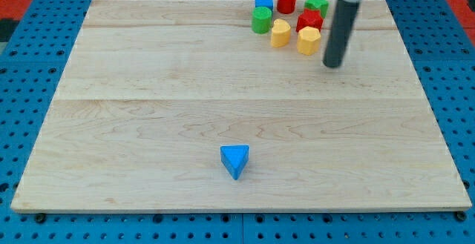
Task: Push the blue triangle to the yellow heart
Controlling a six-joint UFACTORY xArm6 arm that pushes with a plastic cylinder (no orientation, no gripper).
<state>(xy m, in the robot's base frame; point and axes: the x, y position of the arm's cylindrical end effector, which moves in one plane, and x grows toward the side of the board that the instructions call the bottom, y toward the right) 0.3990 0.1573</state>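
My tip stands on the wooden board near the view's top right; it is a plain rod with nothing to open or close, and it touches no block. Just to its left, toward the view's left, sits a tight cluster of blocks. Nearest is a yellow block, of a roughly six-sided shape, just beside the rod without touching it. Beyond that, further left, is the yellow heart, and left again a green cylinder. Above the nearest yellow block, toward the view's top, lies a red block whose shape I cannot make out clearly, and above that a green star close by the rod's upper part. A red cylinder and a blue cube form the cluster's top edge, up and to the left of my tip. The blue triangle lies well apart from all of these, far below and to the left of my tip, near the board's bottom edge and about midway across. It points one corner toward the view's bottom, with its flat side toward the view's top, so its longer line runs across the view. Between the blue triangle and the yellow heart the board shows only bare wood; the green cylinder and the six-sided yellow block flank the heart on either side. A blue pegboard surrounds the board.
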